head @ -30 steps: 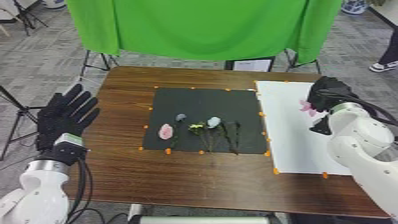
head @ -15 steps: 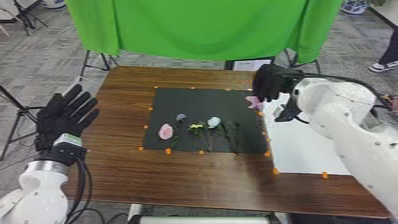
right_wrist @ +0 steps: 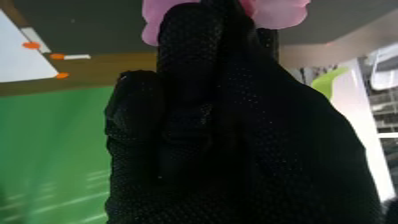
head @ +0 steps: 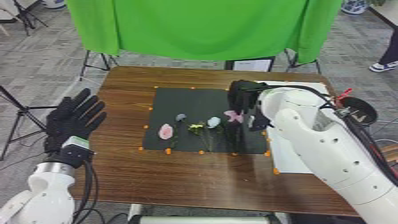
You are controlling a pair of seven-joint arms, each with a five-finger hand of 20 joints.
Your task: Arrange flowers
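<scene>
My right hand (head: 242,95) is over the dark mat (head: 169,100), fingers closed on the orchid-pink flower (head: 234,116), whose bloom sits at about 7 o'clock from the glove; I can't make out its stem. From that bloom, the pale blue-white flower (head: 214,122) lies near at 8 o'clock, stem running toward 6, so I'd judge the lowering should follow that line. My left hand (head: 75,116), spread open, is well apart toward 9.

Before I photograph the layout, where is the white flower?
Head view: the white flower lies on the black mat, just right of the yellow flower, left of the right hand.
</scene>
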